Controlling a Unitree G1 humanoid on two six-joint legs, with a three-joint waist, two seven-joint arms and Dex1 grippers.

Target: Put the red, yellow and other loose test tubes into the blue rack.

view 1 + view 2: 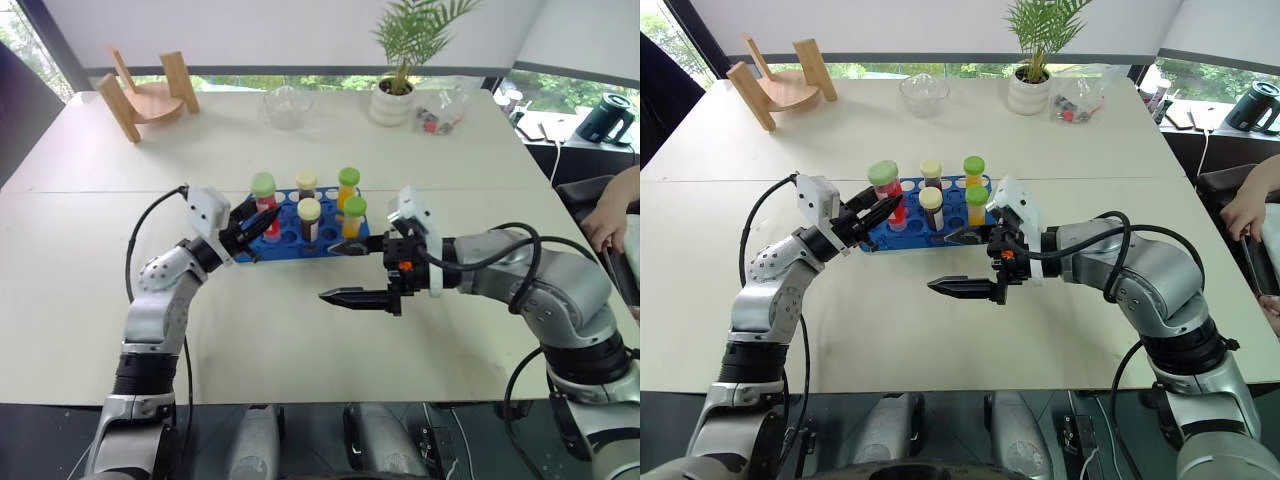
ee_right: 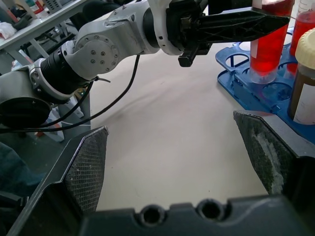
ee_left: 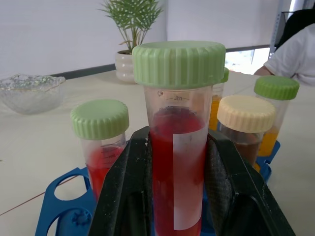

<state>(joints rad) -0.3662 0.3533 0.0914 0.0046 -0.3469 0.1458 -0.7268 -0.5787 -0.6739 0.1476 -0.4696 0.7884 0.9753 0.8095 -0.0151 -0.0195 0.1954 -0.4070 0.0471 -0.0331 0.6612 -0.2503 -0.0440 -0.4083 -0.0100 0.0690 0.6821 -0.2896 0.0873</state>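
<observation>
Nearest the robot, the right gripper (image 1: 352,272) is hovering over the bare pale table (image 1: 300,330), pointing toward the robot's left with its two black fingers (image 2: 88,167) standing wide apart and nothing between them; one finger is reaching just in front of the near edge of the blue rack (image 1: 290,238), the other hanging lower and closer to the robot. A little farther on, to the robot's left, the left gripper (image 1: 252,228) is clenching a red-liquid test tube with a green cap (image 3: 177,142), holding it upright at the left end of the rack, its base low over the holes there; whether it is already seated in a hole cannot be told. In the left wrist view a second red tube with a green cap (image 3: 101,142) is standing in the rack just beside the held one. Farther along the rack, a dark maroon tube with a cream cap (image 1: 309,217) is standing upright near the middle, another cream-capped tube (image 1: 306,183) behind it, and two yellow tubes with green caps (image 1: 353,214) are standing at the right end. Beyond the rack, well apart from it, a wooden stand (image 1: 150,92), a glass bowl (image 1: 288,106) and a potted plant (image 1: 395,70) are sitting at the far edge of the table. At the far right a person's hand (image 1: 607,215) is showing.
</observation>
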